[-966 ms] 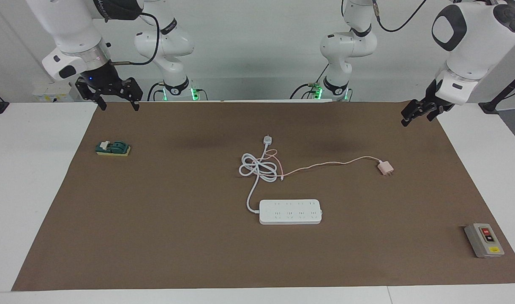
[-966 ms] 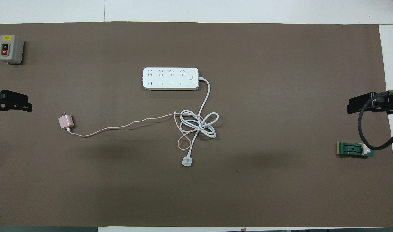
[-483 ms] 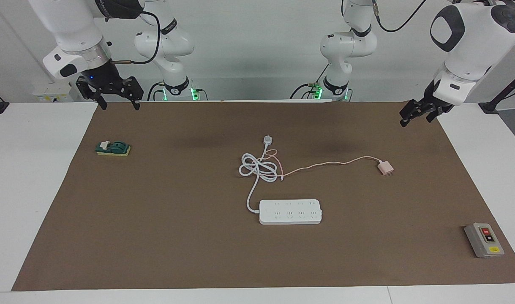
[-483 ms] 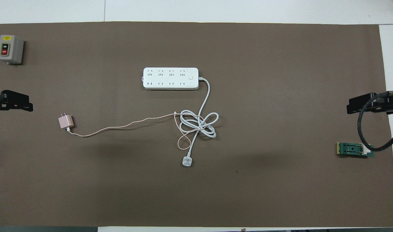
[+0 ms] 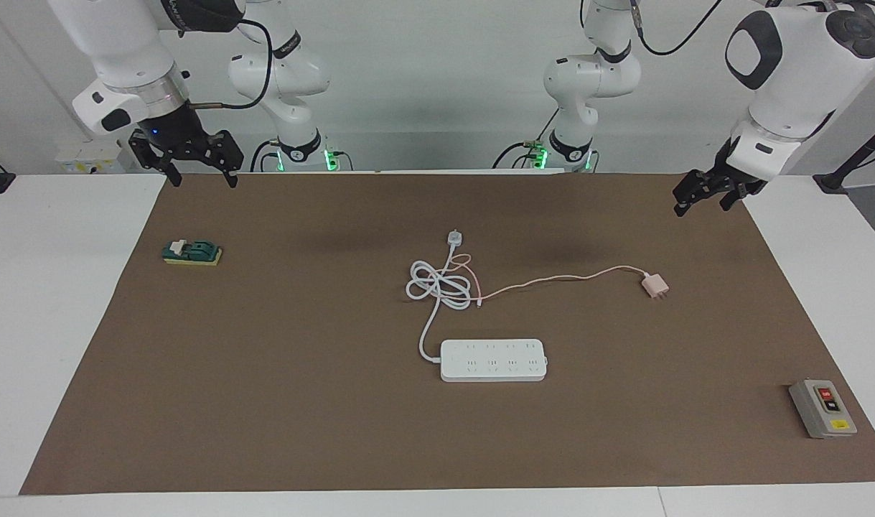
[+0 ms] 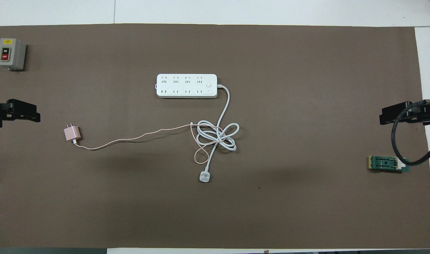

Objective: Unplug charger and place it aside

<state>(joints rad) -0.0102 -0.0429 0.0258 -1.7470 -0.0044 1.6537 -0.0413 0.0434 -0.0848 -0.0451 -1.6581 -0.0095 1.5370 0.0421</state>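
Bright even overhead light, soft blurred shadows on the brown mat (image 5: 279, 402), sharp focus, no glare

Charger (image 5: 654, 286) flat on mat (image 5: 301, 431), unplugged, nearer the robots than power strip (image 5: 493, 360), toward left arm's end.

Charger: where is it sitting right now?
The charger lies unplugged on the brown mat, toward the left arm's end, nearer the robots than the power strip; the left claw is raised nearby.
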